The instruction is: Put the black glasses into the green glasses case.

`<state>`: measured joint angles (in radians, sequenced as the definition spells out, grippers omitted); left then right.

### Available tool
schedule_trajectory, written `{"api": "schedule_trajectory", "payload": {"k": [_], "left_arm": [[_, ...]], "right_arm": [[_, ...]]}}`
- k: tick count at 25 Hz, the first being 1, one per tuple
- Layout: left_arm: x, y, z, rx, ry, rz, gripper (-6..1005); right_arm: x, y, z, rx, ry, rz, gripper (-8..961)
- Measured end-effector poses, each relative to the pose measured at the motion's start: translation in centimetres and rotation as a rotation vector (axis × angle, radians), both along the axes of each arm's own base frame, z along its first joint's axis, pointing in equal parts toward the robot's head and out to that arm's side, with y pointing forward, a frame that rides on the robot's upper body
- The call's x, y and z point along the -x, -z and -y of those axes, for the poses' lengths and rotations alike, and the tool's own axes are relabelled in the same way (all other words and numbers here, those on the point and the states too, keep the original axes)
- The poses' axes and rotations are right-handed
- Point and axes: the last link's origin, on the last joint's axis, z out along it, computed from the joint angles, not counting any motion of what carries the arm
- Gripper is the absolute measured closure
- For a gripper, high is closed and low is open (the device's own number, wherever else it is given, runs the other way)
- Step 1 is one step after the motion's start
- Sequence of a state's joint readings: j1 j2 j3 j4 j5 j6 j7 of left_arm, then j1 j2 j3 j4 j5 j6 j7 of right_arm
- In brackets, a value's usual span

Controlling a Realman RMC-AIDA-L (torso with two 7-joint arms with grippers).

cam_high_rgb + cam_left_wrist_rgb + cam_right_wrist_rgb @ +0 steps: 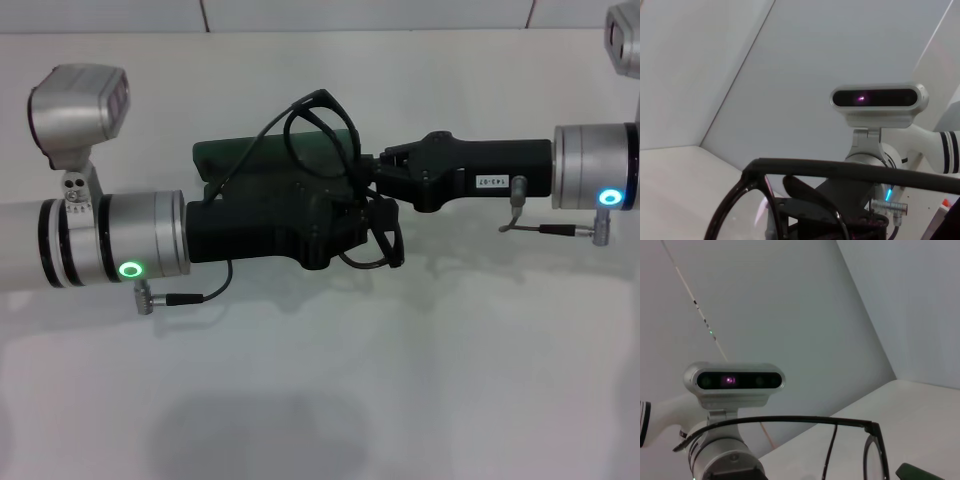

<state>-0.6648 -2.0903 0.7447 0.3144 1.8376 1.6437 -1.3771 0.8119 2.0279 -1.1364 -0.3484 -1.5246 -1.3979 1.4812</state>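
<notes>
Below me lies a plain white table (330, 380), its surface smooth and faintly glossy, with soft grey shadows falling across it. At its far edge I see a pale wall (380, 12) marked by thin dark seams that split it into panels.

The black glasses (325, 135) have a thin dark frame, clear lenses and long slim arms (unfolded, looping upward in the head view). They sit over the green glasses case (240, 160), a dark green box lying on the white surface (320, 380), mostly hidden.
</notes>
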Motion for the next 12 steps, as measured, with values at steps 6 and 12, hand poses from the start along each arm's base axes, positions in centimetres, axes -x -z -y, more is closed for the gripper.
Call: {"api": "schedule_trajectory", "payload": {"k": [6, 12], "left_arm": [[-0.02, 0.02, 0.00, 0.001, 0.000, 0.000, 985], [-0.04, 0.01, 0.01, 0.004, 0.000, 0.000, 985]], "right_arm": [[-0.04, -0.07, 0.07, 0.000, -0.001, -0.005, 914], [0.05, -0.17, 0.20, 0.001, -0.008, -0.018, 914]]}}
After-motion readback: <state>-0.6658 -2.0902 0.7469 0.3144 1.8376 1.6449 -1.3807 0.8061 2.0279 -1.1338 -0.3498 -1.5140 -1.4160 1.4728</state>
